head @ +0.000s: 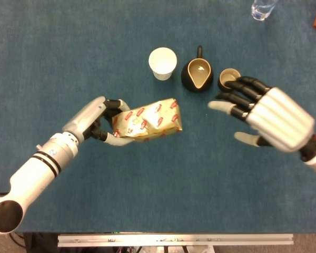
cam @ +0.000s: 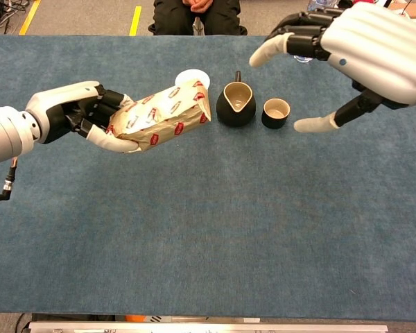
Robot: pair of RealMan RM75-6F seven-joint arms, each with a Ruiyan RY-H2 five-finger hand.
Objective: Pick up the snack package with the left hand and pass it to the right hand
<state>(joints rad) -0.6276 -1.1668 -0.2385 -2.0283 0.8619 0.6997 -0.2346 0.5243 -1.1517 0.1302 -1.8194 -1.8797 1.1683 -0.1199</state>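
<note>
The snack package (head: 147,119) (cam: 164,115) is a gold bag with red marks, held above the table near its middle. My left hand (head: 97,120) (cam: 83,114) grips its left end, fingers wrapped around it. My right hand (head: 268,116) (cam: 353,48) hovers to the right of the package with its fingers spread apart and nothing in it. A gap of bare table shows between its fingertips (head: 217,105) and the package's free end.
A white paper cup (head: 163,62), a black pitcher (head: 197,74) and a small dark cup (head: 227,78) stand in a row at the back, just beyond both hands. A clear bottle (head: 263,8) stands at the far right edge. A person sits behind the table.
</note>
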